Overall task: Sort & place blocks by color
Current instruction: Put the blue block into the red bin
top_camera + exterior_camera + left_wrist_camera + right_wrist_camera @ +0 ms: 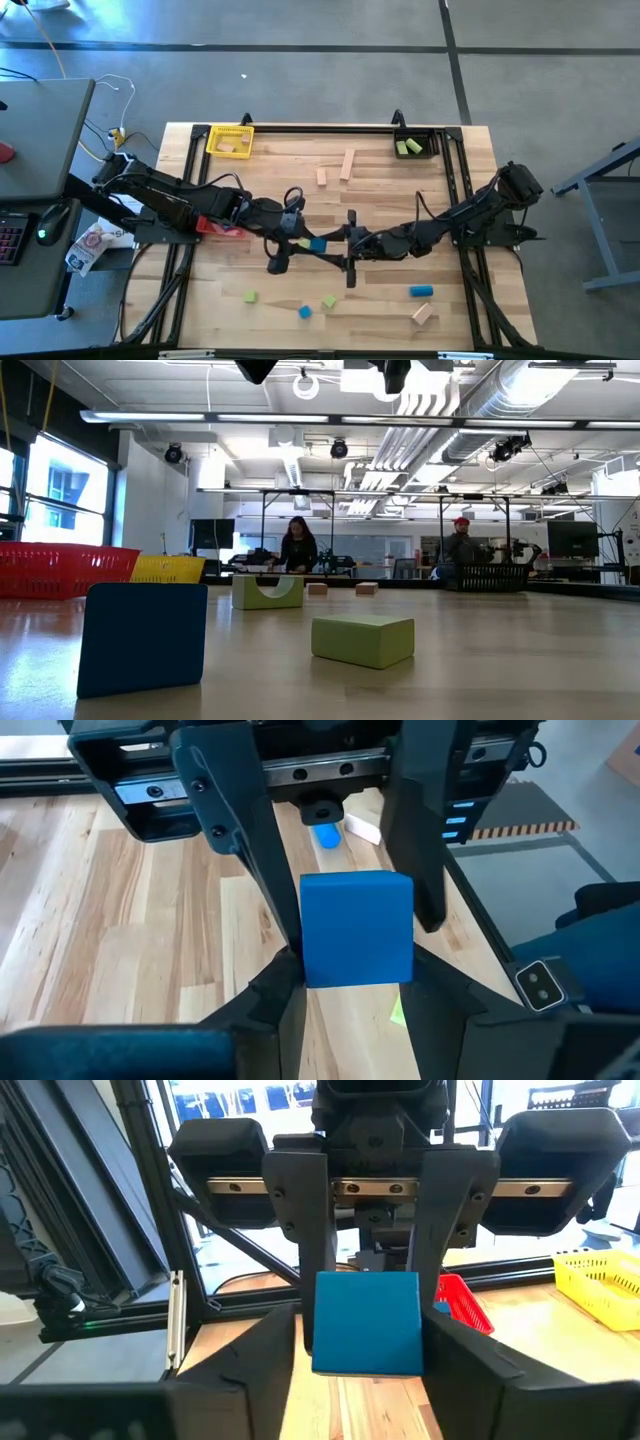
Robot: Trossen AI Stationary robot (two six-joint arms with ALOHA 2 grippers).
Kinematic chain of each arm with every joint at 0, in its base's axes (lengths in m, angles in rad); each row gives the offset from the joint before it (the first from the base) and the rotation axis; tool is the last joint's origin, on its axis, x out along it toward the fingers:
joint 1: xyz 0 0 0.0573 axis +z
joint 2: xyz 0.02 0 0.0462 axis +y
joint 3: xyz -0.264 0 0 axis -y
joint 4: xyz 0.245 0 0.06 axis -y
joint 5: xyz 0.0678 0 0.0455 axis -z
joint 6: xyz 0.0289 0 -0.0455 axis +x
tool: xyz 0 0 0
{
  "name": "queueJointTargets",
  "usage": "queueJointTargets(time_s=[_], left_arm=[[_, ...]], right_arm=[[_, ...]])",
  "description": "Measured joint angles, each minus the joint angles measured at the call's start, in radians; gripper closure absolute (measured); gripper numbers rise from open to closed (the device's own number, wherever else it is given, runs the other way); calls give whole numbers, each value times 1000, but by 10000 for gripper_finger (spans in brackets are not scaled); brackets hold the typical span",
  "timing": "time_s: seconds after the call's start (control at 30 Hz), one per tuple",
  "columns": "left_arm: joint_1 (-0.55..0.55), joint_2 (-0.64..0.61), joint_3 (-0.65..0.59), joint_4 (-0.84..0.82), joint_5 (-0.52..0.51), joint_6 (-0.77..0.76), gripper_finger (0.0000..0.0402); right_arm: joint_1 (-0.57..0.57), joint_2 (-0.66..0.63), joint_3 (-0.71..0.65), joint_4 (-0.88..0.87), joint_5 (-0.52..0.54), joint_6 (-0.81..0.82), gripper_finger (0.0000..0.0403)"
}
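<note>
1 blue block point(318, 244), mid-bench, held aloft between both grippers (a handover). Left gripper point(355, 935): jaws clamped on it. Right gripper point(367, 1315): jaws apart around it. Risk: block drops or twists if left grip is shallow as right withdraws.

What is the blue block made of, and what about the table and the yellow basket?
The blue block looks like painted wood: flat matte colour, sharp square edges, though no grain shows. The left gripper holds it. The table is pale wood; you can see plank lines and grain. The yellow basket looks like plastic, bright with a lattice wall, but that is a guess.
</note>
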Motion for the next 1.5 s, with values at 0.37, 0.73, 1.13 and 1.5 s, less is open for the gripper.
queueJointTargets(time_s=[0.37, 0.73, 1.13, 1.5], left_arm=[[1, 0, 0, -47, -7, -12, 292], [0, -2, 0, -120, -22, -30, 293], [-2, -66, 1, -306, -108, -81, 295], [-36, -202, 1, -657, -292, -250, 294]], right_arm=[[0, 1, 0, 7, 85, 0, 192], [0, 1, 0, 21, 130, -8, 190], [7, -9, 0, 10, 242, -8, 190], [-36, -51, 0, -37, 242, -7, 190]])
